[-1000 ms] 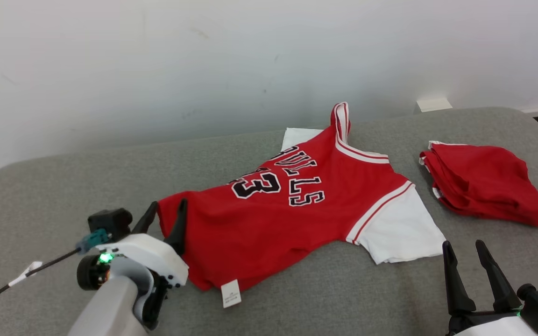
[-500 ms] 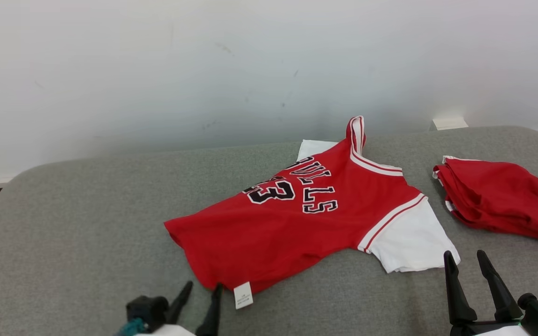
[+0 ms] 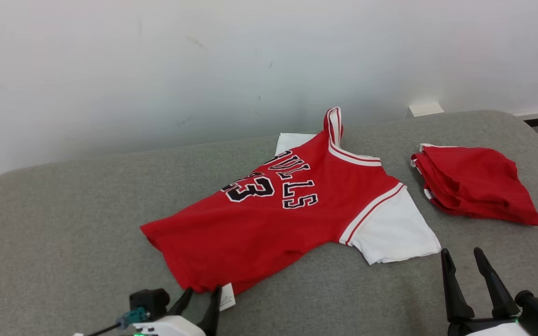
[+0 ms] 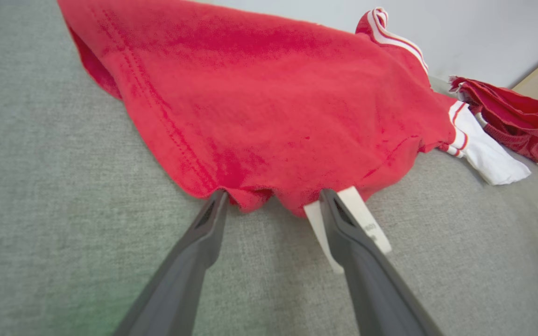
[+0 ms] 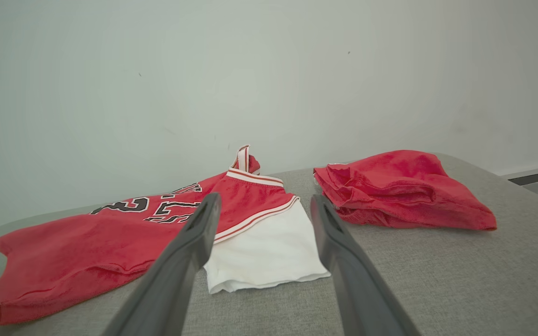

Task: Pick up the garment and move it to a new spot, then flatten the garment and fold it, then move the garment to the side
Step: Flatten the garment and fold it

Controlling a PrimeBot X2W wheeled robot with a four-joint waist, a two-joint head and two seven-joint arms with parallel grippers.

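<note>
left gripper nearer: jaws released, empty, tips at the garment hem, its long axis running toward 1 o'clock. right gripper released, empty, garment at 11 o'clock.

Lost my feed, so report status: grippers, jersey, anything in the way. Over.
Left gripper open at jersey hem, empty. Right gripper open, empty. Jersey spread out, unfolded. Red cloth lies right of it, apart.

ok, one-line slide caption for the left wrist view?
Left gripper, jaws open, poised at the hem of the red jersey, by its white tag, on the grey cushion.
</note>
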